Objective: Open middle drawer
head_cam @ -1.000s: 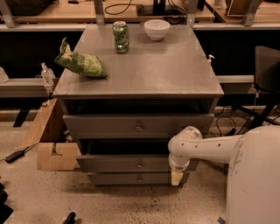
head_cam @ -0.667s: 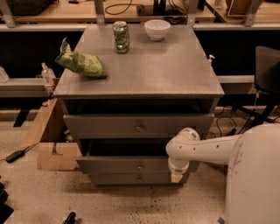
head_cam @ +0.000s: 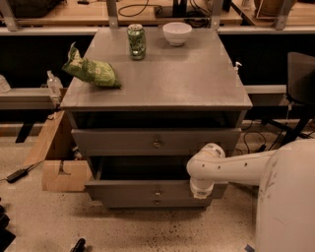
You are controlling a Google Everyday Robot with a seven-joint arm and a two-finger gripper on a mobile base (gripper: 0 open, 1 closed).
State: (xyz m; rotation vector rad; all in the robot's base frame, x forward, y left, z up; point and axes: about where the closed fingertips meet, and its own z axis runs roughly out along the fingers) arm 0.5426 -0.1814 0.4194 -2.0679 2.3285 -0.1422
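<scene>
Speckled floor (head_cam: 44, 216), grey three-drawer cabinet (head_cam: 157, 78) in the middle, wooden table (head_cam: 59, 12) behind it. On the cabinet top: green can (head_cam: 136, 42), white bowl (head_cam: 176, 33), green chip bag (head_cam: 92, 73) near the left edge. Cardboard box (head_cam: 59, 162) on the floor just left of the cabinet.

White arm (head_cam: 236, 167) reaches in from the right and bends down at the wrist. Hand (head_cam: 201, 193) is right at the front of the middle drawer (head_cam: 133, 189), right of its brass knob (head_cam: 157, 193) and not on it. Looks like it's touching the drawer front or its top edge; can't tell which. Can't tell whether the hand is apart or together, the wrist hides it.

Middle drawer is partly open: its front sits forward of the bottom drawer (head_cam: 133, 202), with a dark gap above it. Top drawer (head_cam: 123, 141) also sits slightly forward under the cabinet top.
</scene>
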